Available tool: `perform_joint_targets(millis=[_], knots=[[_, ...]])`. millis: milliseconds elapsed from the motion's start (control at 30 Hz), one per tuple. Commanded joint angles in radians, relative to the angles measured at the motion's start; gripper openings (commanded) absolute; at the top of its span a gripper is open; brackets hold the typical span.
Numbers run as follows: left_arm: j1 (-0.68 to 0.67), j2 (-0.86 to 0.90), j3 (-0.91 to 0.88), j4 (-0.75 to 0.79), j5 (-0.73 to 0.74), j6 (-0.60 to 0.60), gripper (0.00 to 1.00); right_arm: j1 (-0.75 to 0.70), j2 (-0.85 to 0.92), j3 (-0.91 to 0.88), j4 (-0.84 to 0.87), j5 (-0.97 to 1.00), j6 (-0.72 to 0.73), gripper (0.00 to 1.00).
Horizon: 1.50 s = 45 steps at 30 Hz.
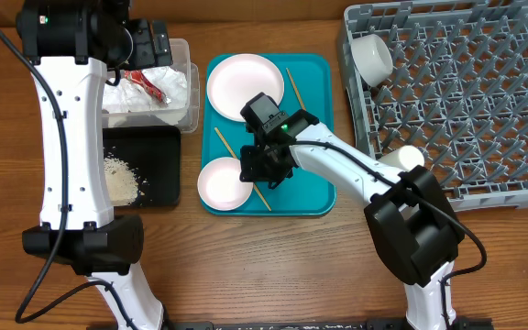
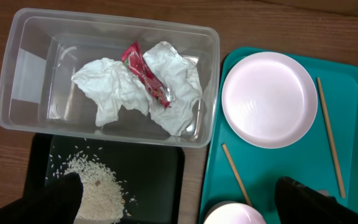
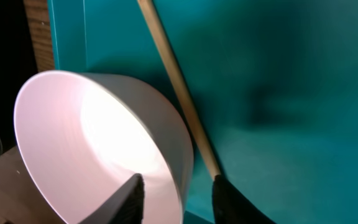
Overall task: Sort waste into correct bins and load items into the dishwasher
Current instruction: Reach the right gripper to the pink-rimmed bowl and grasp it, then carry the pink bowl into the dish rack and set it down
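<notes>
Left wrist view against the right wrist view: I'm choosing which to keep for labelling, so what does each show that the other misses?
Only the left wrist: the clear tub holding napkins and the red sauce packet, the black tray with rice scraps, the plate, a second chopstick. Only the right wrist: the right gripper, jaws straddling the rim of the bowl. Both: the teal tray, that bowl, the chopstick beside it.
</notes>
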Motion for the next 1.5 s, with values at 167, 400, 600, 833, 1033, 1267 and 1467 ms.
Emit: perform_joint_targets(millis=[167,400,600,833,1033,1267,1467], knots=[[-0.002,-0.005,0.016,0.002,-0.012,-0.017,1.00,-0.003,-0.001,-0.004,0.002,0.047,0.044,0.32],[-0.002,-0.005,0.016,0.002,-0.012,-0.017,1.00,0.005,0.000,-0.004,0.003,0.073,0.047,0.31],[-0.002,-0.005,0.016,0.002,-0.012,-0.017,1.00,0.005,0.000,-0.023,0.009,0.074,0.051,0.23],[-0.002,-0.005,0.016,0.002,-0.012,-0.017,1.00,0.005,0.000,-0.025,0.015,0.077,0.051,0.16],[-0.002,-0.005,0.016,0.002,-0.012,-0.017,1.00,0.001,-0.007,-0.011,0.004,0.079,0.050,0.04],[-0.002,-0.005,0.016,0.002,-0.012,-0.017,1.00,-0.094,-0.211,0.160,-0.177,0.419,0.017,0.04],[-0.002,-0.005,0.016,0.002,-0.012,-0.017,1.00,-0.140,-0.452,0.288,-0.206,1.023,-0.132,0.04]])
